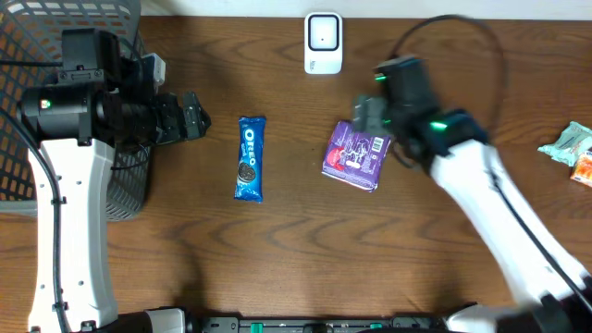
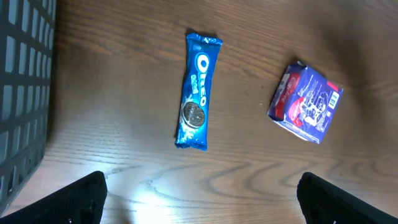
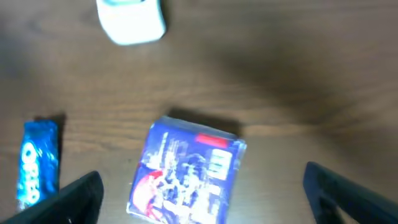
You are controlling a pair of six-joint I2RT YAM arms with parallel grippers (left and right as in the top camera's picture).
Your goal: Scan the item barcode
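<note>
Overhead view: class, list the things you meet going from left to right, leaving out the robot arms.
wire basket → Oreo pack → white scanner → purple packet → snack wrappers

The purple packet lies flat on the tabletop — printed face up, slightly skewed. The white scanner sits beyond it — well apart, near the far edge.

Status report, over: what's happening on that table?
Left gripper open, right gripper open. Purple snack packet loose on wooden table. Blue Oreo packet beside, apart.
</note>
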